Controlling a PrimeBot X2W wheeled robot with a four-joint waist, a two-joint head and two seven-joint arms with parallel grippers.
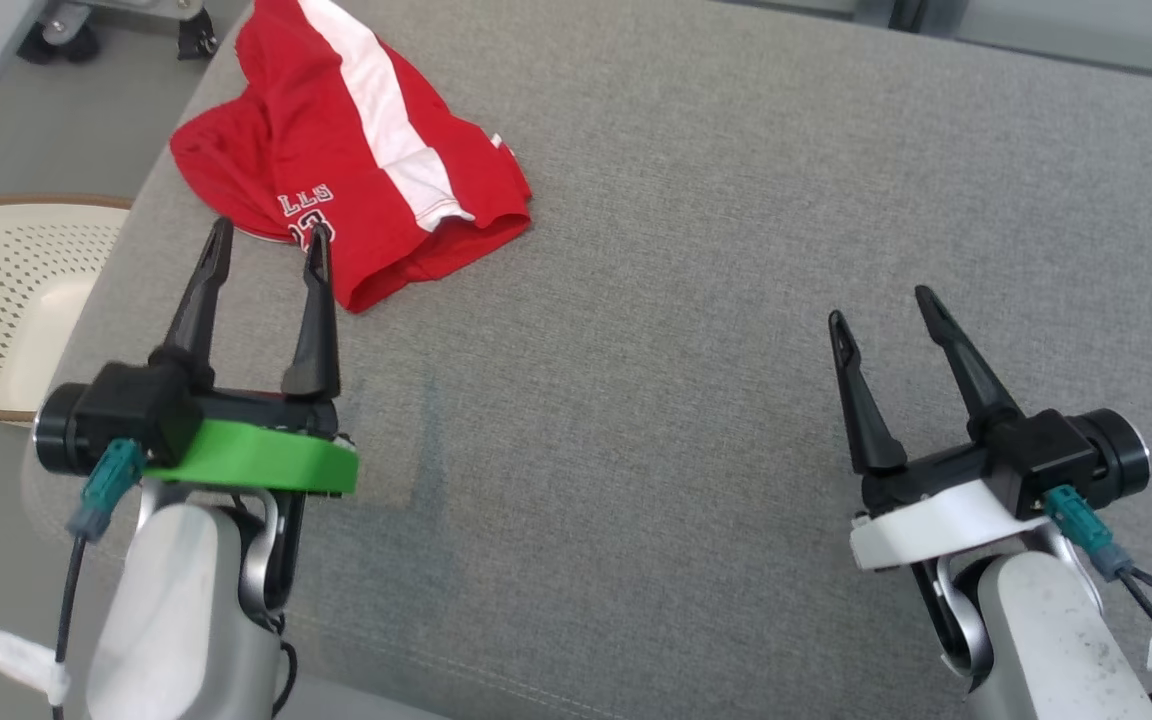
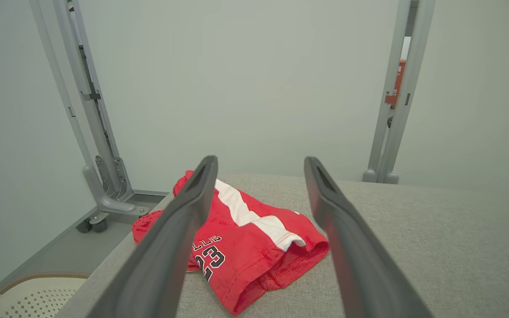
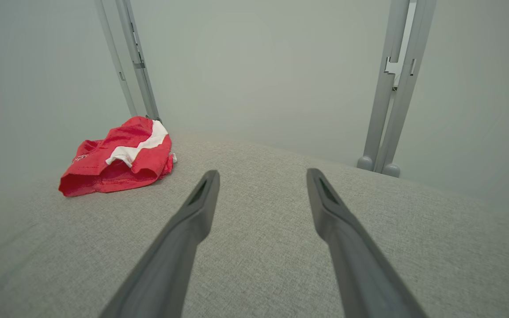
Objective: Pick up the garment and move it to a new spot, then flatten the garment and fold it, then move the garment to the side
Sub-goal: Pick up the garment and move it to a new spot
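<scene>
With left pincer (image 1: 271,228) and right pincer (image 1: 882,305) both wide and empty, I would lower the left onto the garment (image 1: 336,150) at its near hem.

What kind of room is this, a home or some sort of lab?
Probably a test lab, not a home: bare panel walls on metal posts with casters, a grey fabric-covered table holding red shorts, and a perforated basket beside it.
</scene>
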